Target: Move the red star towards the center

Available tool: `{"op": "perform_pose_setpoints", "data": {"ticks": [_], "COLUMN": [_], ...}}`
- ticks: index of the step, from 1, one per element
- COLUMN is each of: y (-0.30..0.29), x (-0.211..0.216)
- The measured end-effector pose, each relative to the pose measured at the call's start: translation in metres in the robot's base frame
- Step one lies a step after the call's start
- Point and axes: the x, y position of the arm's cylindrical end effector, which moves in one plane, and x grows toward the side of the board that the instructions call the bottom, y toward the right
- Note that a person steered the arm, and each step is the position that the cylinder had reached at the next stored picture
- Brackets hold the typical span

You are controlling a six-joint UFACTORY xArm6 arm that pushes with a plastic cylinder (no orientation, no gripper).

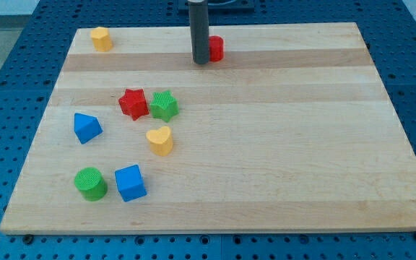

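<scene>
The red star [133, 102] lies on the wooden board [280, 144] left of the middle, touching a green star [164, 105] on its right. My tip [201, 61] rests on the board near the view's top, well above and to the right of the red star. A small red cylinder [214, 48] sits just right of the rod and is partly hidden by it.
A yellow block [101, 38] sits at the top left corner. A blue triangle [87, 127], a yellow heart [160, 140], a green cylinder [91, 183] and a blue cube [130, 182] lie in the lower left.
</scene>
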Motion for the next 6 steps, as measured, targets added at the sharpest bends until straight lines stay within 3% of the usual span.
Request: {"op": "perform_pose_setpoints", "data": {"ticks": [6], "y": [0.028], "x": [0.002]}}
